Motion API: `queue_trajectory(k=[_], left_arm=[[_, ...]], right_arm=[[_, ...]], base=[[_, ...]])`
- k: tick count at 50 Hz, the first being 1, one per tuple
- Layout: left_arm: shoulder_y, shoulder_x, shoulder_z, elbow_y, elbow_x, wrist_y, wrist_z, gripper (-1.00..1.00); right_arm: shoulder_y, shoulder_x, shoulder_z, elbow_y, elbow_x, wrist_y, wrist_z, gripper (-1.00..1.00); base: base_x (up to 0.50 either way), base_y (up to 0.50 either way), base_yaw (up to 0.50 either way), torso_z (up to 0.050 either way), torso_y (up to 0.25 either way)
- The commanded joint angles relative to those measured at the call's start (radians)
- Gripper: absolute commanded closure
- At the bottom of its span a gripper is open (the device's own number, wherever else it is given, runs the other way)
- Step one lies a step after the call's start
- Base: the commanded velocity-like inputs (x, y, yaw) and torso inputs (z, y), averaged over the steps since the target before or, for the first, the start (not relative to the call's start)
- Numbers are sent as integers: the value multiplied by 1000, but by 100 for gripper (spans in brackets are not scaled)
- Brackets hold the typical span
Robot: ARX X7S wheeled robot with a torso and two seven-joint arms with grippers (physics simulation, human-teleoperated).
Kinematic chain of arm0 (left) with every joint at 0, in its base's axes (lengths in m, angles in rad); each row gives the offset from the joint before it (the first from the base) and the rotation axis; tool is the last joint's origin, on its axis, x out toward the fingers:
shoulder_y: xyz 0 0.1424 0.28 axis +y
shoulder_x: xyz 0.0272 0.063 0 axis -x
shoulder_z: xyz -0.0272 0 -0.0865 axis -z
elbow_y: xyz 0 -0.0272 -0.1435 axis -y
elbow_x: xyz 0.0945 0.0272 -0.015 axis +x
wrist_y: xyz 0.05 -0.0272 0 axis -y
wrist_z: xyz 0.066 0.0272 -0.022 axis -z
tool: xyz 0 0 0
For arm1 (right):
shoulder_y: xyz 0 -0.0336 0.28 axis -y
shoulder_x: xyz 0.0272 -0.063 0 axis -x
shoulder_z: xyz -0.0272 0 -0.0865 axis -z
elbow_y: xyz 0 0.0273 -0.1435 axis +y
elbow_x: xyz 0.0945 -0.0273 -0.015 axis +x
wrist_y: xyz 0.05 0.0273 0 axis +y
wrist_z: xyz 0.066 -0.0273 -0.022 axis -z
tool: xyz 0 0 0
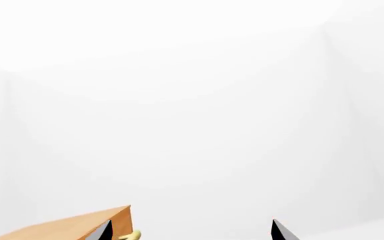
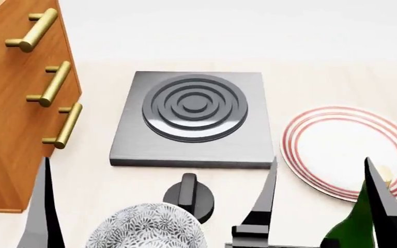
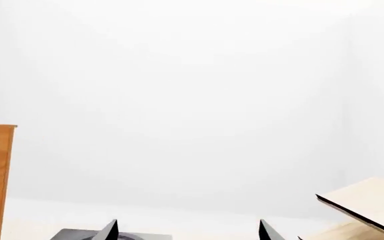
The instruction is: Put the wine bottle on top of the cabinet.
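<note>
- The bottle (image 2: 353, 227) stands at the lower right of the head view, on the pale surface (image 2: 322, 62); only its dark green shoulder and part of its neck show, tilted a little in the picture.
- The right fingers (image 2: 320, 199) are spread apart, the right-hand one crossing in front of the bottle's neck; whether either touches the glass cannot be told.
- In the right wrist view the same two tips (image 3: 188, 231) stand apart with bare white wall between them, and the bottle is not seen there.
- The cabinet (image 2: 12, 103) fills the left edge of the head view, orange-brown, with three brass handles (image 2: 54, 82) showing on its front.
- One left finger (image 2: 43, 212) rises black at the lower left, just in front of the cabinet's lower corner.
- The left wrist view shows both left tips (image 1: 192, 231) well apart, nothing between them, with a cabinet corner (image 1: 78, 225) beside one tip.
- A grey square hob (image 2: 193, 116) with ringed burner lies in the middle of the surface, a black knob (image 2: 188, 196) near its front edge.
- A patterned bowl (image 2: 147, 227) sits below the knob.
- A white plate (image 2: 343, 147) with red rings lies right of the hob, just behind the bottle.
- A pale board (image 3: 369, 202) shows at the edge of the right wrist view.
</note>
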State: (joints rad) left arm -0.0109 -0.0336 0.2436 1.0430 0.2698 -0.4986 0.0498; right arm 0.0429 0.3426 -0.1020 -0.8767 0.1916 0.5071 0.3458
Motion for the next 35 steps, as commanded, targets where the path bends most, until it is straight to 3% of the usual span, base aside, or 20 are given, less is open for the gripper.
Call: queue_trajectory(k=[1, 8, 35], left_arm=[[4, 31, -29, 4, 17, 11, 37, -100], [4, 32, -31, 4, 16, 11, 37, -100], [3, 32, -41, 4, 14, 9, 43, -100]], right_arm=[[-35, 39, 113, 36, 21, -2, 12, -100], [-49, 52, 167, 61, 34, -10, 14, -100], [-13, 40, 167, 254, 31, -81, 8, -100]], base=[[0, 0, 0, 0, 0], [0, 0, 0, 0, 0], [0, 0, 0, 0, 0]])
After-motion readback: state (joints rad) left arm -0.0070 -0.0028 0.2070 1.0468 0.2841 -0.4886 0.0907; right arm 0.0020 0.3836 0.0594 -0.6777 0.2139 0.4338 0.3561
